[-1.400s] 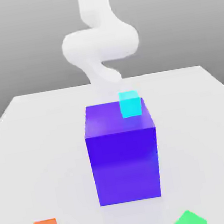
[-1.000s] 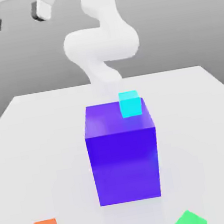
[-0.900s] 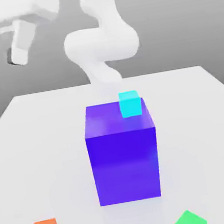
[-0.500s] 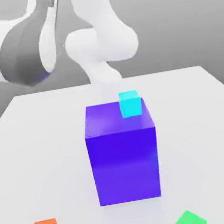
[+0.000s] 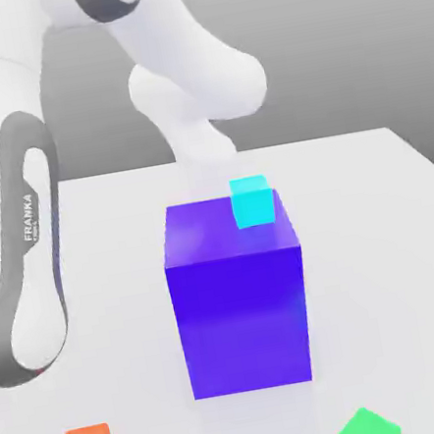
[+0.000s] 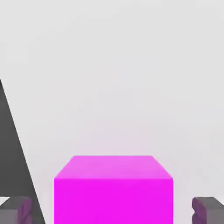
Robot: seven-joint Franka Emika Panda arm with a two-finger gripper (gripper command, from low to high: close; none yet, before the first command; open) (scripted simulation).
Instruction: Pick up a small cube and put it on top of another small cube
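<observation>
magenta cube [image 6: 113,192] cropped by frame edge, green cube [image 5: 367,430] too

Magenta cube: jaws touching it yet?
Apart. In the hand view, the magenta cube sits between the gripper fingertips, with white table showing in a gap on each side.

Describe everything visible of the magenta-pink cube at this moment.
The magenta-pink cube is a plain, matte, evenly coloured block with sharp edges and no markings. In the hand view its top face and one side face show; it sits square and upright on the pale table. It lies between the two dark fingertips of the gripper, one on either side, with a small gap visible at each side, so contact cannot be confirmed.
</observation>
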